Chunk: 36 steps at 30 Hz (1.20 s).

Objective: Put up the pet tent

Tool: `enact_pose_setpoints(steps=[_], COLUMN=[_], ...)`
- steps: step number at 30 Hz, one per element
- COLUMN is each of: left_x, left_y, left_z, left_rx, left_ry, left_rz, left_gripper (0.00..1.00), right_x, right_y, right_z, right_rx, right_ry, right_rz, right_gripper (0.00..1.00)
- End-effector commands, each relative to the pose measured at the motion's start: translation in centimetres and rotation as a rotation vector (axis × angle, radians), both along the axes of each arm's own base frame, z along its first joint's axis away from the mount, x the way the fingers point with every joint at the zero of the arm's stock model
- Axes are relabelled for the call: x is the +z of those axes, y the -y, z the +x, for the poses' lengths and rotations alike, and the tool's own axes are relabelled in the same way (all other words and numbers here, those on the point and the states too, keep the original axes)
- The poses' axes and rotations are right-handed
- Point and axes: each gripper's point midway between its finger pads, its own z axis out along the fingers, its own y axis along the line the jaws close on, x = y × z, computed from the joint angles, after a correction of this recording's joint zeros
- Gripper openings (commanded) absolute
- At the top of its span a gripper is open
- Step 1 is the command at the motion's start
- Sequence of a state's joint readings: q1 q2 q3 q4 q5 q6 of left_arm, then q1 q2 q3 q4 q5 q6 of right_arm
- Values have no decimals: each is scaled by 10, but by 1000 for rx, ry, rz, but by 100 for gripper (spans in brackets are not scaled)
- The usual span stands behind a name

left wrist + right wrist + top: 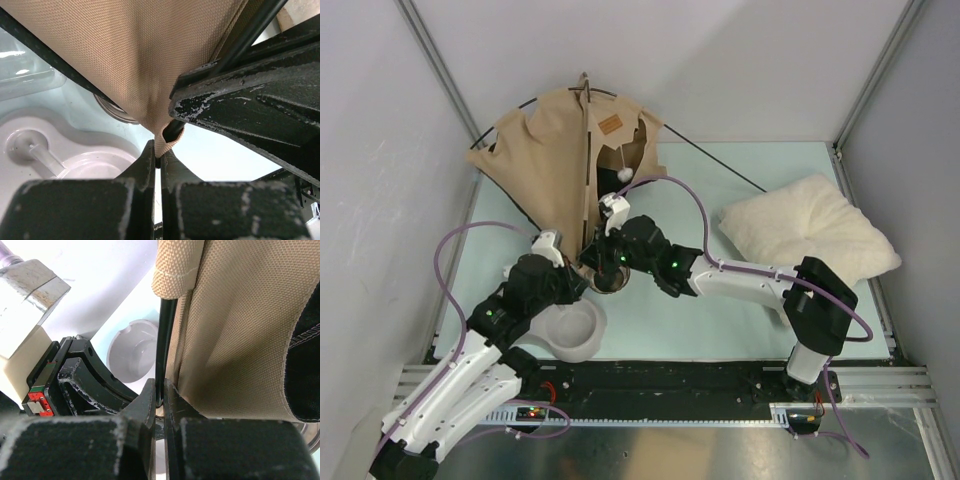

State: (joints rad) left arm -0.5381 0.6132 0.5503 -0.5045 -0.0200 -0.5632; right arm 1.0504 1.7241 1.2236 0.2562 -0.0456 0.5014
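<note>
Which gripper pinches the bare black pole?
The right gripper: it closes on the black pole beside the pet tent; the left gripper pinches the tent's fabric corner instead.

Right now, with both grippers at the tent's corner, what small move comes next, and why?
Probably the left gripper should open and let go of the corner pocket, which it pinches, since the right gripper stays shut on the black pole.

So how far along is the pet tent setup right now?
The tent stands partly raised. In hand: the left tool pinches the near fabric corner while the right tool grips a black pole beside it. Left: the fabric sags, and a second pole juts free on the right.
</note>
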Motion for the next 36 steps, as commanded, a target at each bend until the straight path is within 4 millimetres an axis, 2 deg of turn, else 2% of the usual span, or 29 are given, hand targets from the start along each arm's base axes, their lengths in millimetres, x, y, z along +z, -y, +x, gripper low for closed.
enact_pose_setpoints(steps=[1,7,12,15,17,18,21,24,27,31,33,36], left_x=[24,27,36,46,56,64,94,143,198,254,272,285], left_y=[4,2,5,-1,-11,-16,-40,-66,-82,-86,-84,-79], left_z=[-1,-1,-7,-6,-2,-1,9,17,23,29,32,39], left_rx=[-44,-42,-86,-62,-14,12,134,264,329,368,366,363], left_ry=[52,69,76,98,126,149,242,363,463,540,559,566], left_rz=[-12,-1,-5,11,27,32,64,90,126,111,98,87], left_gripper=[1,21,25,27,32,36,56,79,93,99,99,100], right_x=[17,15,15,14,14,13,8,3,5,3,0,-2], right_y=[14,18,18,18,19,19,21,22,23,22,22,19], right_z=[25,27,25,25,25,24,22,18,16,17,20,22], right_rx=[-111,-132,-131,-129,-124,-122,-110,-89,-74,-64,-68,-67], right_ry=[54,35,32,31,35,35,33,37,61,103,123,160], right_rz=[-14,-17,-21,-23,-27,-31,-57,-84,-106,-178,-221,-287], right_gripper=[0,0,0,0,0,0,0,0,0,0,0,0])
